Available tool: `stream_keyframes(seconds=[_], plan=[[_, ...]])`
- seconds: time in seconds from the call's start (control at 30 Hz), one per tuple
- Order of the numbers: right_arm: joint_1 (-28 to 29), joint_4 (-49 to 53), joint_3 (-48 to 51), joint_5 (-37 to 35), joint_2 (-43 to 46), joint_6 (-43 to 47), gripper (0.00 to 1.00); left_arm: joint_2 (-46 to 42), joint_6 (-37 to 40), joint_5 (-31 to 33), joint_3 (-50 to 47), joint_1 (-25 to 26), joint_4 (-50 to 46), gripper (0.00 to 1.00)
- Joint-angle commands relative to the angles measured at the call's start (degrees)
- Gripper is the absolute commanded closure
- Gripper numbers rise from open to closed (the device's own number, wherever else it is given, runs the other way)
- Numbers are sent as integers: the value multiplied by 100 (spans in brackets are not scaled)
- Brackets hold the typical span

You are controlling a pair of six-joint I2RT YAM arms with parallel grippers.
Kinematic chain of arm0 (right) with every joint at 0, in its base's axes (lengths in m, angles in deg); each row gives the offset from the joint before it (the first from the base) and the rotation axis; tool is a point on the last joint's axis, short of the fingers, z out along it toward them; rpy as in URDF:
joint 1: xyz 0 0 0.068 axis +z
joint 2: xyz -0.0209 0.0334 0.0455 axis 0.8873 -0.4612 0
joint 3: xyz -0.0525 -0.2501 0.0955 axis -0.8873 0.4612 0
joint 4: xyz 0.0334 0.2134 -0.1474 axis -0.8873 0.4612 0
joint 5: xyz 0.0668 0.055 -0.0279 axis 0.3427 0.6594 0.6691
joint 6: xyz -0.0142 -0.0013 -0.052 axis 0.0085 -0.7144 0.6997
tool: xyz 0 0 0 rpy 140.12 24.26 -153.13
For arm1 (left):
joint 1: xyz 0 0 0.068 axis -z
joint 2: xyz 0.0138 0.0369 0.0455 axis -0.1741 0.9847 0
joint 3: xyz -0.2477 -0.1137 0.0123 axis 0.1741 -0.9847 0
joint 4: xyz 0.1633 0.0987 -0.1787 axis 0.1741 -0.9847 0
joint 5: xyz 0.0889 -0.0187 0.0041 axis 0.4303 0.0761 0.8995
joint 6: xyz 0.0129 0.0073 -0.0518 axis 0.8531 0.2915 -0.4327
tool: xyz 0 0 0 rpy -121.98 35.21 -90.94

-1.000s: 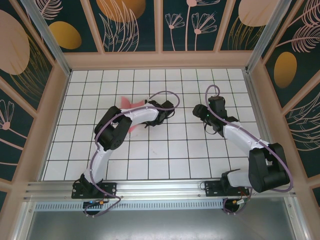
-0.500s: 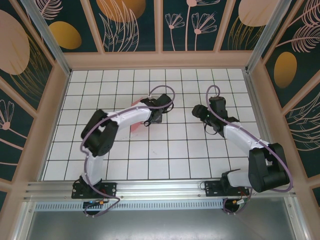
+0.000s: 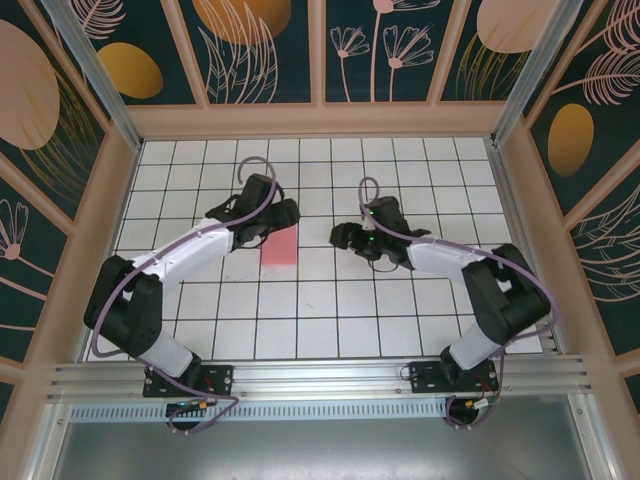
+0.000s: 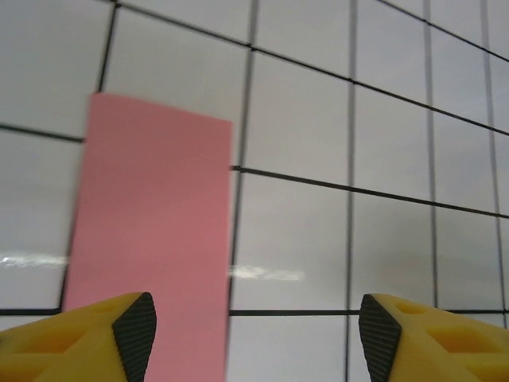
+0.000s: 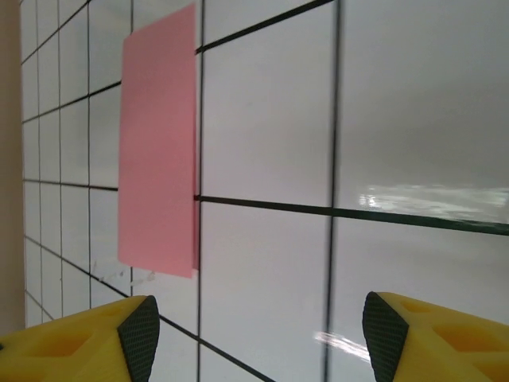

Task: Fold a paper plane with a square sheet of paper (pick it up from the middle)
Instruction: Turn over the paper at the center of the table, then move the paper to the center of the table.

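The square sheet of paper [image 3: 280,248] lies flat on the white grid table, folded into a salmon-pink rectangle about one tile wide. Two layers show at its corner in the right wrist view, on the paper [image 5: 157,151]. My left gripper [image 3: 284,217] hovers open at the paper's far end. In the left wrist view the sheet [image 4: 151,239] runs under the left fingertip [image 4: 135,326], with nothing between the jaws of the gripper [image 4: 254,334]. My right gripper [image 3: 339,238] stands open about a tile to the paper's right; its jaws [image 5: 254,334] hold nothing. A paper plane is out of view.
The table is ringed by a wooden frame [image 3: 320,122] and patterned walls. Both arm bases sit on the metal rail [image 3: 320,378] at the near edge. Bare white tiles [image 3: 320,310] lie between the paper and the rail.
My left gripper has opened, let go of the paper and risen straight up. The paper now lies flat as a folded rectangle. The right arm has moved left toward it.
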Motion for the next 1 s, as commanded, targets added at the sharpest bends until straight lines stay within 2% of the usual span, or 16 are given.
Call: stream_keyframes(seconds=[0.0,0.17,0.3,0.7,0.97], plan=[[246,-271,-470,202,-387,-267,30,-4,-282,-752,-407,-293,798,34],[423,-214,-728,166,-770,-345,32,556,-173,-938,-527,-620,1126,47],[466,-107,-795,107,-883,-362,33,1043,-231,-1029,-480,-662,1216,54],[462,150,-925,-70,-903,-239,34,1174,-539,-1128,-1107,-662,1327,56],[561,-51,-857,434,-994,-500,35,933,-1163,-1440,-1824,-662,1865,53]])
